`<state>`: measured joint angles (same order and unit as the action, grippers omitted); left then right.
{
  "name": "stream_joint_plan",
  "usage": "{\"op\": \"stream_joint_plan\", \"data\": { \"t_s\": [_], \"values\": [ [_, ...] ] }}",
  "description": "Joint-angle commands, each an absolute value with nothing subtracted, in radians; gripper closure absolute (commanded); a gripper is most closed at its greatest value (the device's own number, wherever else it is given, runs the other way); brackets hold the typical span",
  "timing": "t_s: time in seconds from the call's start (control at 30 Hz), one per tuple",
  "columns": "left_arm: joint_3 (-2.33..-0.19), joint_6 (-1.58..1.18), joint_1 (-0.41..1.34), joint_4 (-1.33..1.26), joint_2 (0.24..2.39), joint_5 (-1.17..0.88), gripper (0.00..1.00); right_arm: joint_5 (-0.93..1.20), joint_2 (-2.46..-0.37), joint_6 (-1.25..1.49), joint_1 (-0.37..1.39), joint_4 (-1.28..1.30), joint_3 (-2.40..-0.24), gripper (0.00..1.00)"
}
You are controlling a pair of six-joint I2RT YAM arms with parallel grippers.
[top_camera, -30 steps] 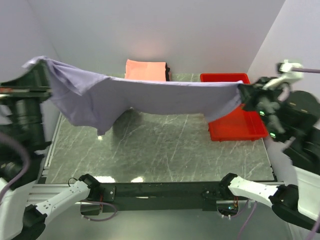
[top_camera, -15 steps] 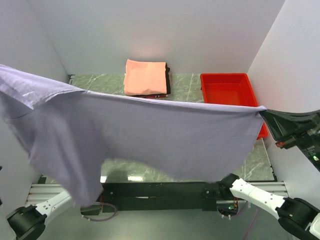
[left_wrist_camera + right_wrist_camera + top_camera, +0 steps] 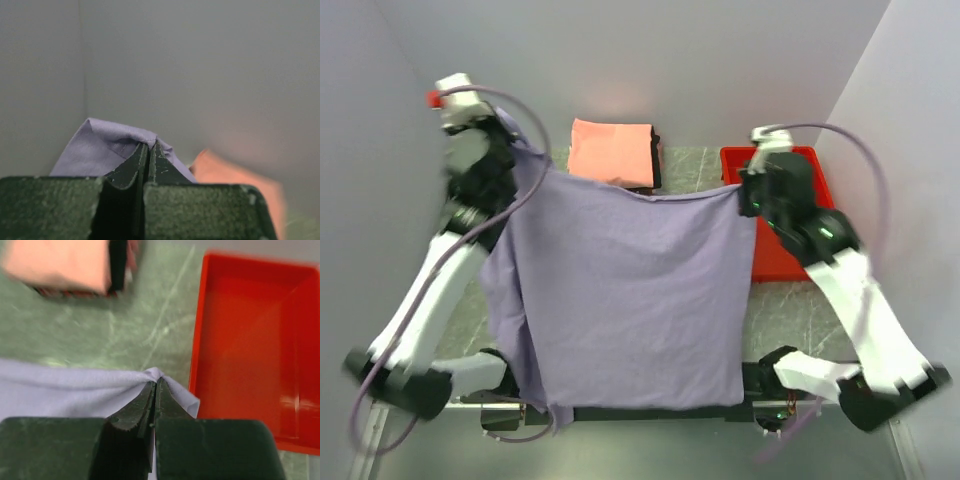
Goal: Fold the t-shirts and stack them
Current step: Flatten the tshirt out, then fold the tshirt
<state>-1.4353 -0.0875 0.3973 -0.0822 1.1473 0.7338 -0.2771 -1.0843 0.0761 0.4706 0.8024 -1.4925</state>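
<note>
We saw the left gripper (image 3: 148, 148) and right gripper (image 3: 154, 386) each clamped on a corner of the purple shirt (image 3: 630, 290). It hung spread between them over the table (image 3: 800, 318).

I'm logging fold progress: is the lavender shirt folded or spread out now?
Spread, not folded: the lavender shirt hangs as one flat sheet, top corners pinched by the left gripper and right gripper.
</note>
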Motion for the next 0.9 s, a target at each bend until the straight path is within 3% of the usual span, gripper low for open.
{"op": "stream_joint_plan", "data": {
  "t_s": [0.0, 0.13, 0.27, 0.4, 0.7, 0.87],
  "values": [
    [-1.298, -0.216, 0.241, -0.119, 1.253, 0.579, 0.99, -0.091, -1.200, 0.022, 0.376, 0.560, -1.343, 1.00],
    [-1.149, -0.163, 0.232, -0.305, 1.473, 0.479, 0.99, 0.023, -1.467, -0.026, 0.310, 0.480, -1.319, 1.00],
    [-1.224, -0.175, 0.219, -0.313, 1.684, 0.423, 0.99, -0.072, -1.785, -0.047, 0.293, 0.566, -1.534, 1.00],
    [-1.322, -0.216, 0.198, -0.253, 1.828, 0.426, 0.99, -0.087, -1.894, -0.067, 0.290, 0.574, -1.629, 1.00],
    [-1.259, -0.294, 0.189, -0.226, 1.793, 0.428, 0.99, -0.106, -1.913, -0.087, 0.285, 0.560, -1.618, 1.00],
    [-1.099, -0.368, 0.190, -0.241, 1.646, 0.405, 0.99, -0.074, -1.839, -0.092, 0.285, 0.534, -1.530, 1.00]
  ]
}}
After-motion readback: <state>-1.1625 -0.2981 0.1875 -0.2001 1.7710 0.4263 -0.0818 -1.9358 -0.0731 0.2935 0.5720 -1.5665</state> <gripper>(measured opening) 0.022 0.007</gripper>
